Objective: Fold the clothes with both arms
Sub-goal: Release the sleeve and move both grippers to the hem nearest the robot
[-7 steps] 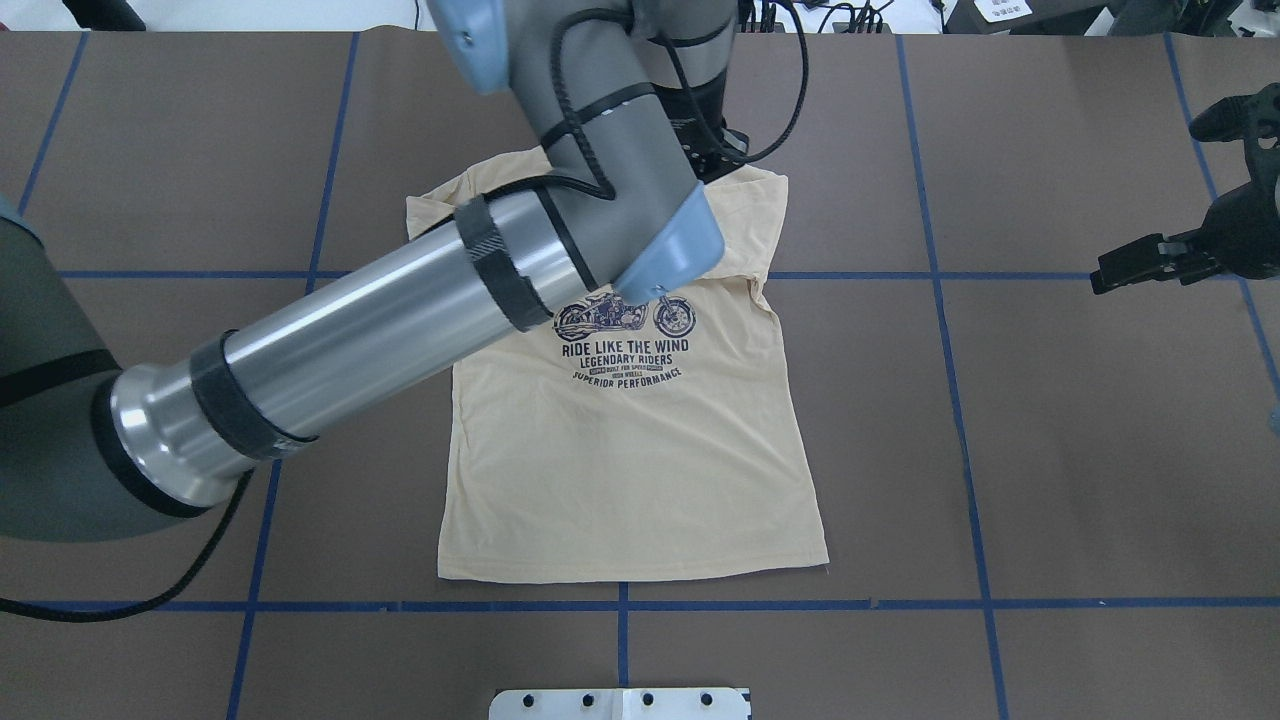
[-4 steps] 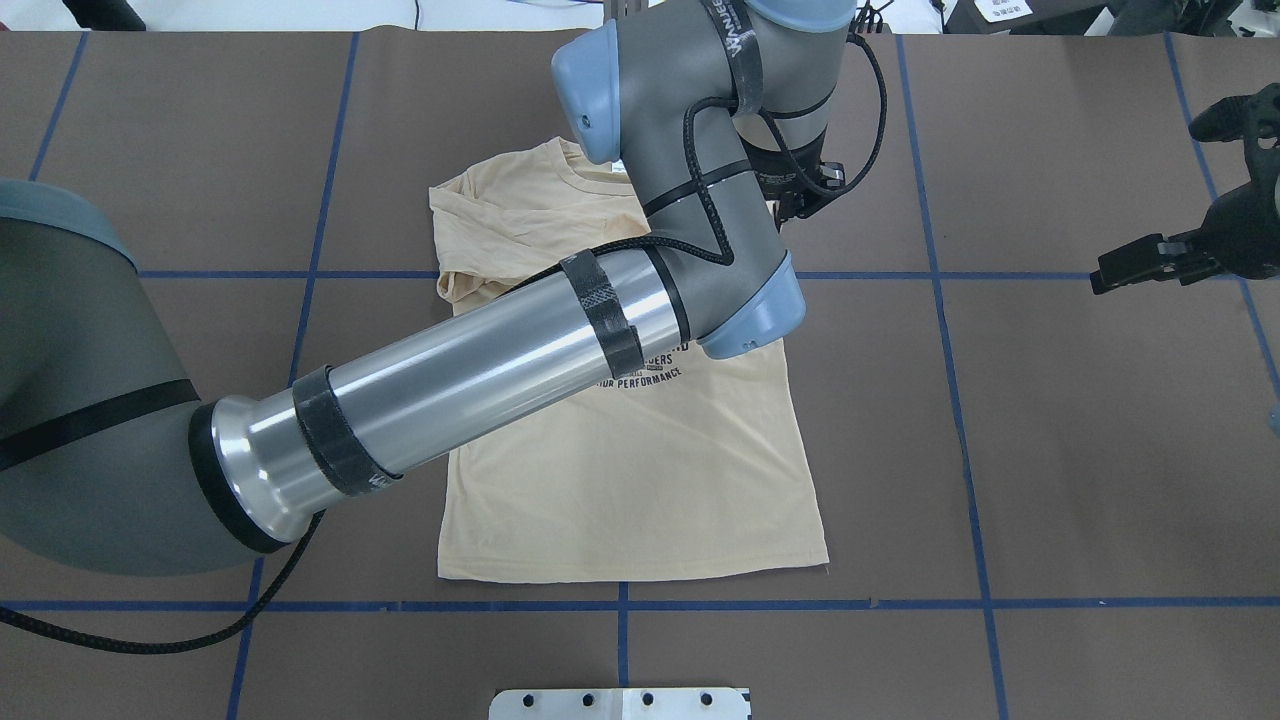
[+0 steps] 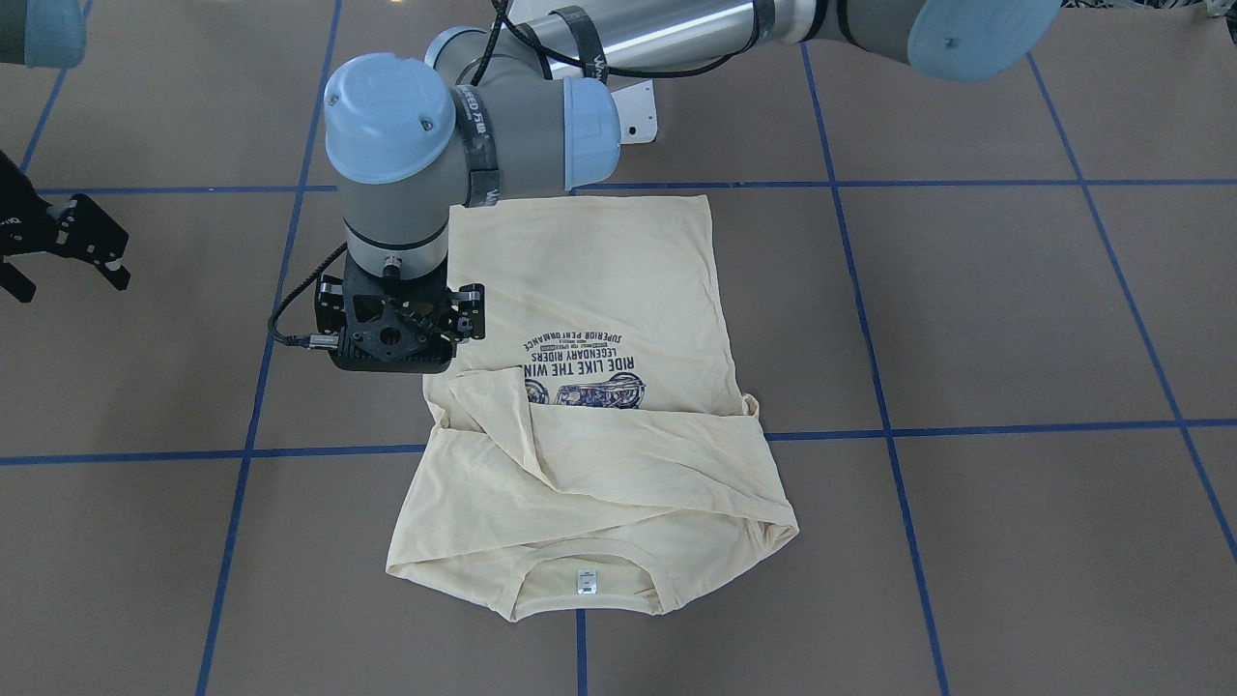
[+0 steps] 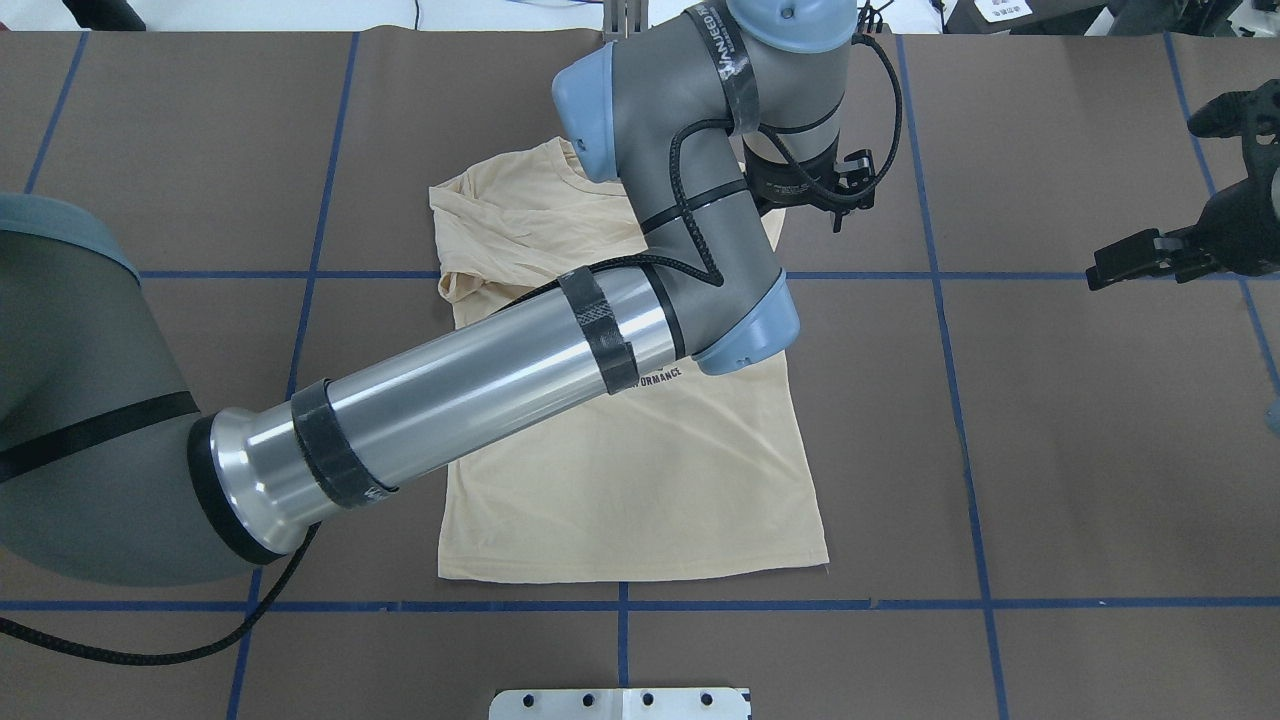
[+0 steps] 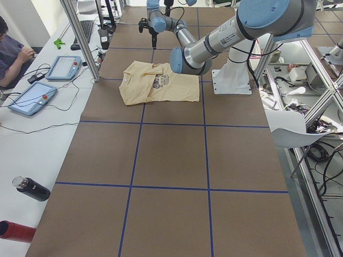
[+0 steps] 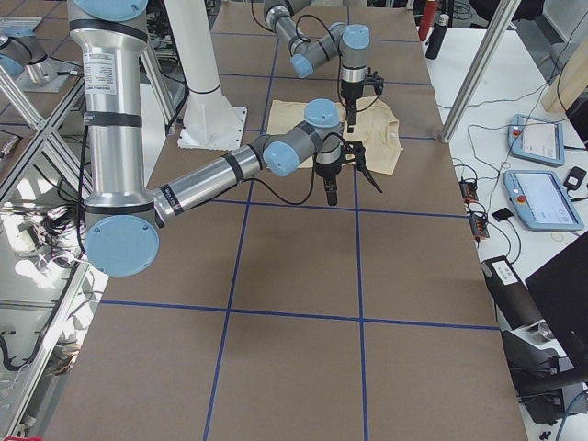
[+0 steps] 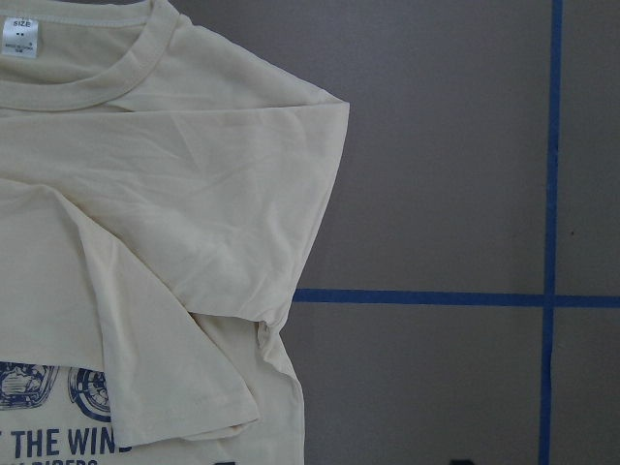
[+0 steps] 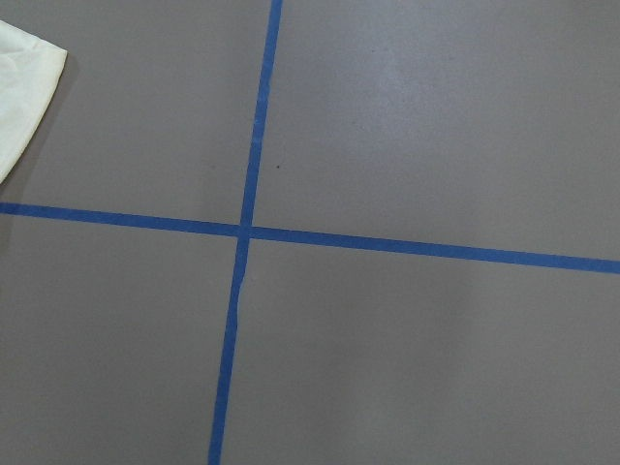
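Note:
The cream-yellow T-shirt [image 3: 599, 290] lies flat on the brown table, print [image 3: 585, 372] up, both sleeves folded across the chest, neck label [image 3: 586, 581] towards the operators' side. It also shows in the overhead view [image 4: 640, 480] and the left wrist view [image 7: 145, 194]. My left arm reaches across the shirt. Its gripper [image 3: 391, 338] hovers just off the shirt's right shoulder edge, open, holding nothing; it also shows in the overhead view [image 4: 835, 195]. My right gripper [image 4: 1140, 262] is open and empty, well off to the right of the shirt, above bare table.
Blue tape lines [image 4: 950, 300] divide the table into squares. The white pedestal base plate [image 4: 620, 703] sits at the robot's edge. Tablets [image 5: 32, 99], bottles [image 5: 29, 188] and a seated operator are on the side bench past the table's far edge.
My left gripper has come off the shirt's collar area and moved right, beyond the right shoulder edge. The shirt's top has settled with the sleeves folded in. The right arm has not moved.

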Robot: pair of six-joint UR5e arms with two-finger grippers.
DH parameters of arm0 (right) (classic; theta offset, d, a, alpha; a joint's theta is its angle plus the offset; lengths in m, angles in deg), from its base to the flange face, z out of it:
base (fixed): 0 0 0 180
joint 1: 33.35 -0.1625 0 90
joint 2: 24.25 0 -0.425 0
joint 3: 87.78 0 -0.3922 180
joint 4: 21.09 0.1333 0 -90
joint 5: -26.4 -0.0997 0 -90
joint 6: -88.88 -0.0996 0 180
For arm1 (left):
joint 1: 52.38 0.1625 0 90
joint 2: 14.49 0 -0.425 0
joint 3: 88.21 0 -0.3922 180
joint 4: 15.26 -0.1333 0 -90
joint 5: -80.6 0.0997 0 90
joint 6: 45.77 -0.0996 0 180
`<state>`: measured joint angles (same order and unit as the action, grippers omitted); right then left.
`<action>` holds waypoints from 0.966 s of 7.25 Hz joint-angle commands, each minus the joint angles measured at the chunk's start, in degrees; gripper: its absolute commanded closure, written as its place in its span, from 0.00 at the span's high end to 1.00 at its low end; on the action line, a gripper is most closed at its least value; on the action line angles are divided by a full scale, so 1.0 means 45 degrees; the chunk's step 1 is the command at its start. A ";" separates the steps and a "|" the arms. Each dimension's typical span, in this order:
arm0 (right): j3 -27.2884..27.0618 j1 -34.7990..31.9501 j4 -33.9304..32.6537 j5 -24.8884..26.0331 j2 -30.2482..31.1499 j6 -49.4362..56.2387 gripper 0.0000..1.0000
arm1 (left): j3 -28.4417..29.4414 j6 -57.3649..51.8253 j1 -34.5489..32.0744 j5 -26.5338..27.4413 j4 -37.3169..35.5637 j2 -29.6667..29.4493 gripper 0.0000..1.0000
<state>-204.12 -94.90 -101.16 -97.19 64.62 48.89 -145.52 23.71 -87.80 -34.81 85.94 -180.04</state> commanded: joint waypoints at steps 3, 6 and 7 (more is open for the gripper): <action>-0.0317 0.2182 0.0039 0.1223 -0.1385 -0.4322 0.99 | -0.5838 -0.1806 0.0000 0.0059 -0.1063 0.4645 1.00; -0.1410 0.5852 0.0020 0.4152 -0.1447 -0.7936 0.99 | -1.0300 -0.2666 0.0872 0.1279 -0.0598 0.9394 1.00; -0.1607 0.7373 0.0019 0.5536 -0.1447 -0.8896 0.99 | -1.0889 -0.2666 0.1208 0.1948 0.0218 1.0663 1.00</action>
<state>-209.85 -70.18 -101.04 -79.60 58.14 15.23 -189.61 12.08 -84.66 -30.12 83.40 -139.92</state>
